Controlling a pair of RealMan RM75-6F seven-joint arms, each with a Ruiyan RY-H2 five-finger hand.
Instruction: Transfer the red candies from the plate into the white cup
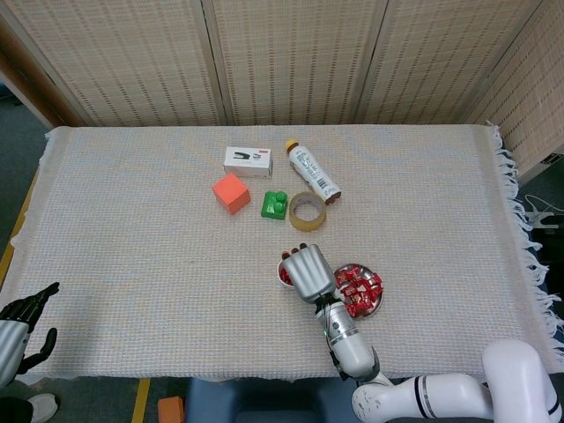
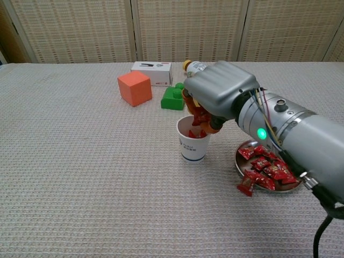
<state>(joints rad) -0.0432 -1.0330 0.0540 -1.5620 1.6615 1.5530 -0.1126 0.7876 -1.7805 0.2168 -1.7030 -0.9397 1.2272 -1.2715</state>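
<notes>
The white cup (image 2: 192,146) stands mid-table with red candies inside; in the head view only its left rim (image 1: 283,272) shows. My right hand (image 2: 220,94) (image 1: 307,271) hovers directly over the cup's mouth, palm down, its fingertips pinching a red candy (image 2: 199,117) just above the rim. To the right of the cup, the metal plate (image 2: 291,186) (image 1: 378,302) holds a heap of red candies (image 2: 267,167) (image 1: 357,287). One candy (image 2: 246,185) hangs over the plate's front left edge. My left hand (image 1: 24,319) rests off the table's near left corner, fingers apart and holding nothing.
Behind the cup lie an orange cube (image 2: 134,87) (image 1: 231,192), a green block (image 2: 173,98) (image 1: 275,204), a tape roll (image 1: 307,211), a lying bottle (image 1: 312,171) and a white box (image 2: 151,72) (image 1: 248,161). A woven cloth covers the table.
</notes>
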